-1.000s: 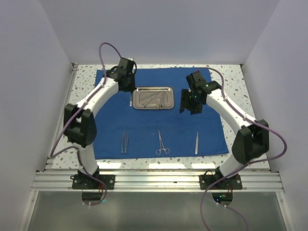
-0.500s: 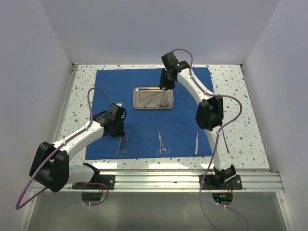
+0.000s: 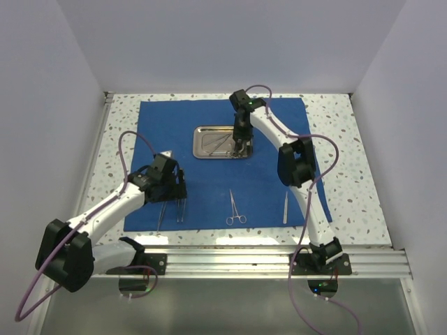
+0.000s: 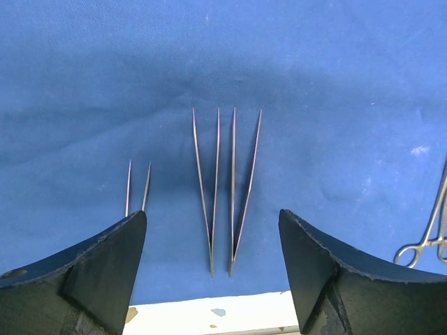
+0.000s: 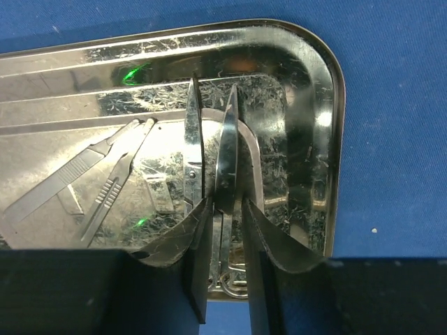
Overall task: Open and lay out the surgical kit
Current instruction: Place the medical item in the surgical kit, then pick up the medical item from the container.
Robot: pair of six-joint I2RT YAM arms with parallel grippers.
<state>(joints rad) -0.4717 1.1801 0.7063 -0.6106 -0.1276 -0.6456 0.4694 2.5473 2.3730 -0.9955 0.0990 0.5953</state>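
Observation:
The royal-blue cloth [image 3: 209, 125] lies spread flat on the table. On it, far centre, sits the steel tray [image 3: 207, 132], holding scalpel handles [image 5: 91, 178] and scissors [image 5: 209, 146]. My right gripper [image 5: 225, 206] reaches down into the tray, its fingers closing around the scissors. Near the cloth's front edge, my left gripper [image 4: 213, 216] hovers open over two tweezers [image 4: 223, 188] lying side by side. A third pair of tweezers [image 4: 137, 185] lies just left of them, partly hidden by a finger. Ring-handled forceps [image 3: 235, 209] lie to their right.
One more pair of tweezers [image 3: 285, 208] lies near the cloth's front right. The speckled tabletop [image 3: 342, 139] shows around the cloth. A metal rail [image 3: 230, 262] with both arm bases runs along the near edge. White walls enclose three sides.
My left gripper has opened wide above the tweezers at the cloth's front left. My right gripper has dropped into the tray and closed in on the scissors.

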